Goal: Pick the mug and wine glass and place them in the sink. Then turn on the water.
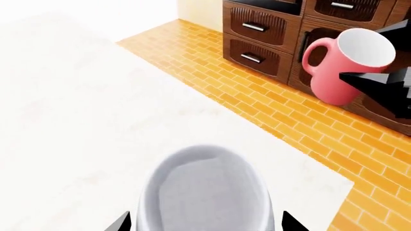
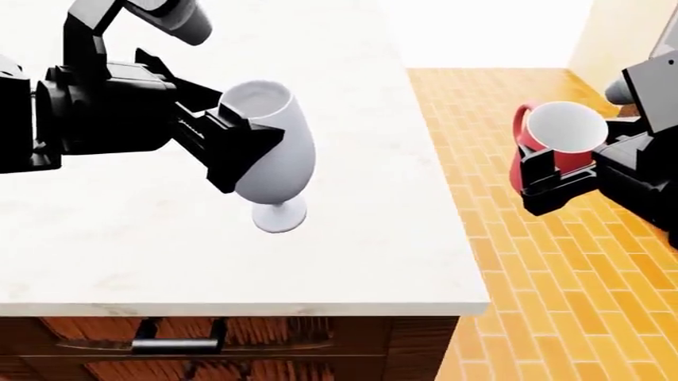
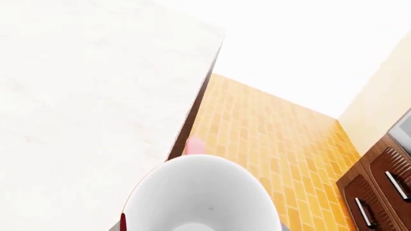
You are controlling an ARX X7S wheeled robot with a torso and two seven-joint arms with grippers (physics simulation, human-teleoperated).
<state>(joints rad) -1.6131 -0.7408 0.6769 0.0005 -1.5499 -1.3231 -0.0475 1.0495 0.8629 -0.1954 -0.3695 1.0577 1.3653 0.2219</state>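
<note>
My left gripper [image 2: 249,147] is shut on the bowl of the pale grey-white wine glass [image 2: 278,155], which hangs slightly tilted over the white countertop [image 2: 350,262]. In the left wrist view the wine glass [image 1: 205,192] fills the space between my black fingertips [image 1: 122,224]. My right gripper [image 2: 556,173] is shut on the red mug [image 2: 561,135] and holds it out past the counter's right edge, over the floor. The right wrist view looks into the mug's [image 3: 199,197] white inside. The mug [image 1: 343,65] also shows in the left wrist view. The sink and the water are out of view.
Orange brick floor [image 2: 529,278] lies to the right of the counter. A wooden drawer front with a dark handle [image 2: 175,345] sits below the counter's near edge. Dark wood drawers [image 1: 263,29] stand across the floor. A cream wall [image 2: 625,32] rises at the far right.
</note>
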